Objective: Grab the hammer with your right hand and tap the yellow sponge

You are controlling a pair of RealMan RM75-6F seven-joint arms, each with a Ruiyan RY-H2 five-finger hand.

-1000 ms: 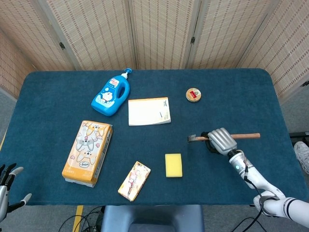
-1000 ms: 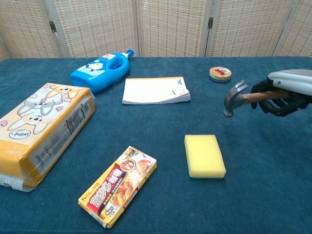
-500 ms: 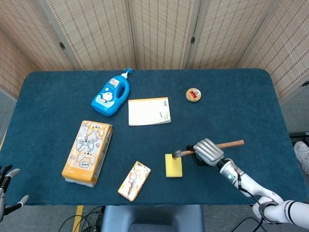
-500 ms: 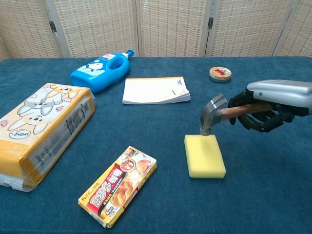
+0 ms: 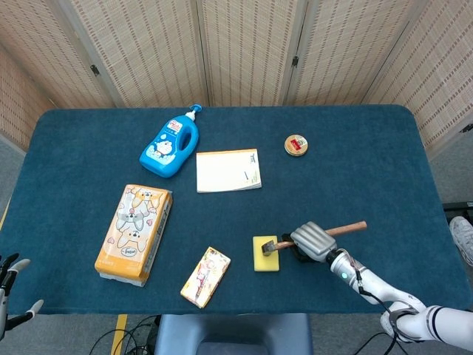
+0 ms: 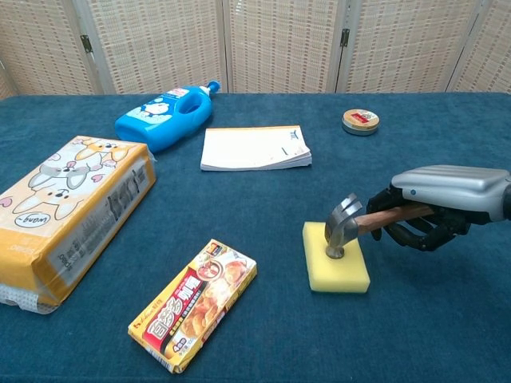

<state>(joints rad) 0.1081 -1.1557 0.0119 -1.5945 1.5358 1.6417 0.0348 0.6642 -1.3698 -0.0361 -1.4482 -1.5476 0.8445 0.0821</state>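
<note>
While your right hand [image 6: 435, 209] grips the hammer [image 6: 351, 226] w/ its head on the yellow sponge [image 6: 335, 261] at the table's front-right, keep taps light & vertical. Left hand [image 5: 11, 285]: fingers spread, holding nothing.

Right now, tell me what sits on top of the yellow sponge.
The hammer head rests on the yellow sponge, held by the right hand. The contact patch is hidden.
</note>
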